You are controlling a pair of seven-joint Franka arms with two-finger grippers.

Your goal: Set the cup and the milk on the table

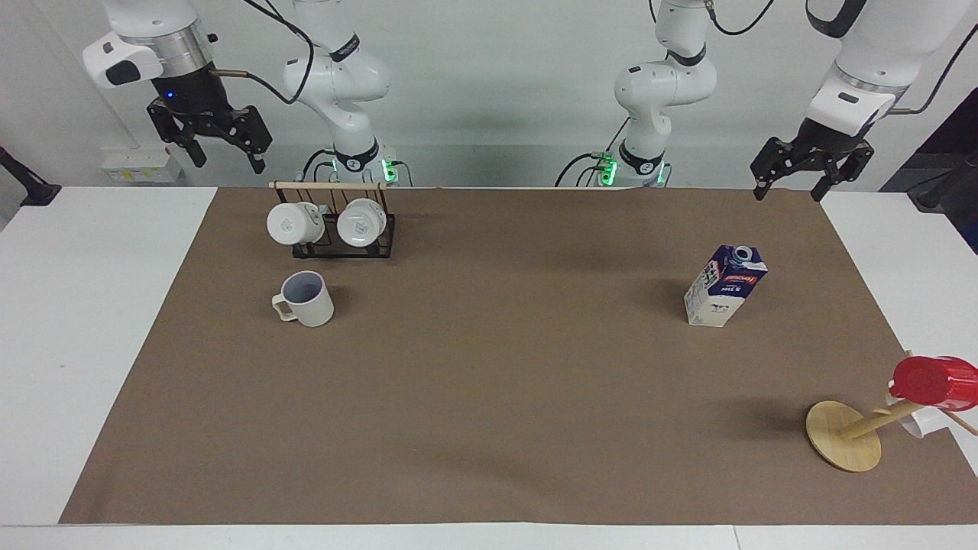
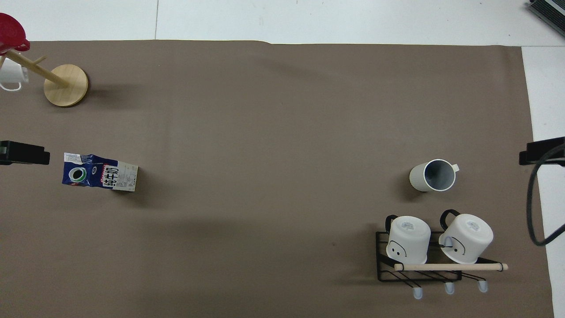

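Note:
The cup [image 1: 304, 299], a cream-white mug with a grey-lavender inside, stands upright on the brown sheet [image 1: 489, 382] of the table toward the right arm's end; it also shows in the overhead view [image 2: 432, 176]. The milk [image 1: 726, 285], a blue and white carton with a red label, stands upright on the sheet toward the left arm's end, and shows in the overhead view [image 2: 100, 171]. My left gripper [image 1: 789, 191] hangs open and empty, high over the sheet's edge, apart from the milk. My right gripper [image 1: 229, 162] hangs open and empty, high over the table's white edge, apart from the cup.
A black wire rack [image 1: 382, 237] holding two white mugs [image 1: 294, 223] stands between the cup and the robots. A wooden mug tree [image 1: 844, 435] with a red cup [image 1: 936, 382] and a white mug [image 1: 913, 422] stands farther from the robots than the milk.

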